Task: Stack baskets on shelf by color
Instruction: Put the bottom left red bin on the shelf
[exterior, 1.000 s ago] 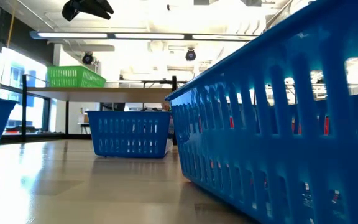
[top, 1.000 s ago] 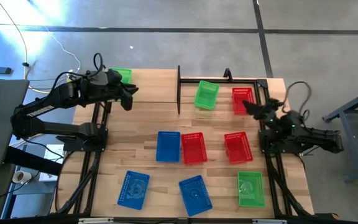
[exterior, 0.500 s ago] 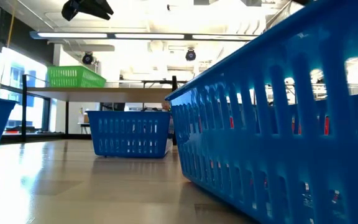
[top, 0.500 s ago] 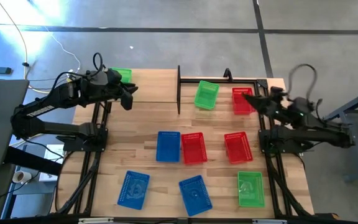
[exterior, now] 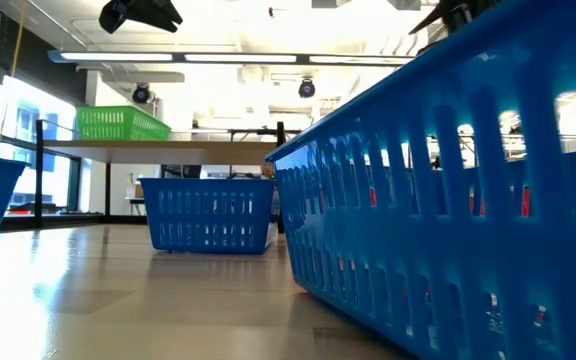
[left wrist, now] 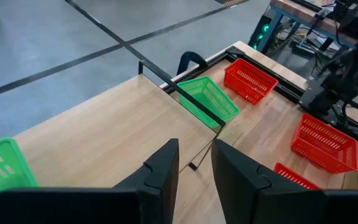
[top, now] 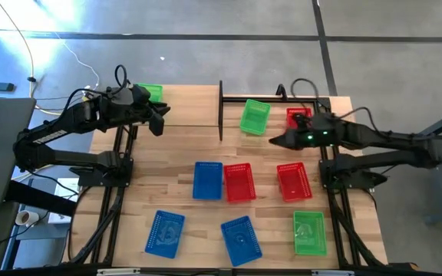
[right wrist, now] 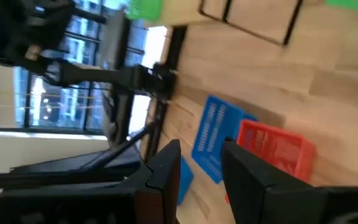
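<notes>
One green basket [top: 150, 93] stands on the far left end of the shelf [top: 190, 107]; it also shows in the low view [exterior: 118, 122]. My left gripper [top: 159, 121] hovers open and empty above the shelf, its fingers apart in the left wrist view [left wrist: 196, 162]. My right gripper [top: 275, 142] is open and empty in the air, just near of a second green basket [top: 255, 116] that rests on the table. A red basket [top: 298, 119] lies partly under the right arm. In the right wrist view [right wrist: 201, 168] the fingers stand apart.
On the table rest two more red baskets [top: 239, 182] [top: 293, 182], three blue baskets [top: 208, 180] [top: 165, 232] [top: 240, 239] and a green basket [top: 309, 232]. The shelf's black frame post [top: 221, 111] stands between the shelf and the green basket.
My right gripper has swung from beside the table's right edge toward the left, reaching out over the far red basket to a spot just near of the green basket. No basket has moved.
</notes>
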Controlling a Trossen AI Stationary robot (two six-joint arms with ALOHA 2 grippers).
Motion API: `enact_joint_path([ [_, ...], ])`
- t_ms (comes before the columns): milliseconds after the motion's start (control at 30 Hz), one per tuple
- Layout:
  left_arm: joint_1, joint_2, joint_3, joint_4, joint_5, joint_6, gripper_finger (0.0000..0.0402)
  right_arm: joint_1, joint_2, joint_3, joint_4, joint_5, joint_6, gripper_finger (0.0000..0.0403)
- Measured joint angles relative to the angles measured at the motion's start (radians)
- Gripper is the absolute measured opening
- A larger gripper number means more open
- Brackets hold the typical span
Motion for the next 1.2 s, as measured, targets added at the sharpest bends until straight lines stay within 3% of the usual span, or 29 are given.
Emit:
enact_joint_path([
  [667,0.000,0.000,0.000,0.000,-0.004,0.000,0.0087,0.140,0.451,0.063,-0.070,-0.009,0.114,0.0101],
  [1200,0.000,0.000,0.000,0.000,-0.004,0.000,0.0087,0.182,0.669,0.063,0.020,-0.013,0.105,0.0101],
])
